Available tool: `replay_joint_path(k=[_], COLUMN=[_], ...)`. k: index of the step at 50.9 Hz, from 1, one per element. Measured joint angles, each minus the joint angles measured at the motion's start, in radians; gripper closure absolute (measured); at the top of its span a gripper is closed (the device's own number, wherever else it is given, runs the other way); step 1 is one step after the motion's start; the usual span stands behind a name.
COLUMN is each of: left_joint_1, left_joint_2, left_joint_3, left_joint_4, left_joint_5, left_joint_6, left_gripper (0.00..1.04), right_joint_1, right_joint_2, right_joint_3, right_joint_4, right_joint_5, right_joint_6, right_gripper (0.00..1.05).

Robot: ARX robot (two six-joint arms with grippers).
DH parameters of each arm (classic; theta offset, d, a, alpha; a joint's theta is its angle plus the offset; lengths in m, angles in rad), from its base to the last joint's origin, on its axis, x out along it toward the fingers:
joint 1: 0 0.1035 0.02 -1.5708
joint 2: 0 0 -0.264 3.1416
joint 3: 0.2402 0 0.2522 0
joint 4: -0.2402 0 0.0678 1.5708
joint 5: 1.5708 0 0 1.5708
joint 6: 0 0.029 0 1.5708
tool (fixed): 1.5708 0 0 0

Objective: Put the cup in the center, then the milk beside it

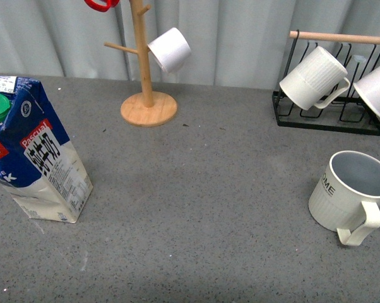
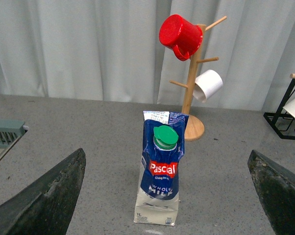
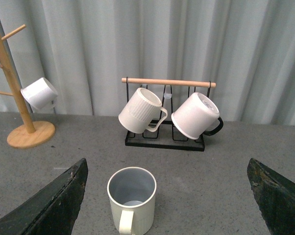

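Observation:
The cup [image 1: 351, 196] is a cream-white ribbed mug with lettering under its rim and a grey-blue inside. It stands upright at the right of the grey table, handle toward me. It also shows in the right wrist view [image 3: 131, 198], between and ahead of my open right gripper [image 3: 167, 205]. The milk carton [image 1: 35, 151], blue and white with a green cap, stands at the left. In the left wrist view the carton [image 2: 159, 174] stands ahead of my open left gripper [image 2: 169, 196]. Neither gripper shows in the front view.
A wooden mug tree [image 1: 146, 69] with a small white cup [image 1: 170, 49] and a red cup [image 2: 181, 35] stands at the back. A black rack with a wooden bar [image 1: 332, 120] holds a ribbed white mug [image 1: 313, 79] and another white mug [image 3: 194, 116] at the back right.

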Motion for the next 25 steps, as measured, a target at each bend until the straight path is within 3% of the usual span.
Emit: replay_joint_path(k=[25], left_joint_1=[0.000], left_joint_2=[0.000], left_joint_3=[0.000], left_joint_4=[0.000], left_joint_5=[0.000], left_joint_6=[0.000], left_gripper=[0.07], right_joint_1=[0.000], right_joint_2=[0.000], right_joint_3=[0.000], right_joint_4=[0.000], right_joint_5=[0.000], right_joint_6=[0.000], right_gripper=[0.09])
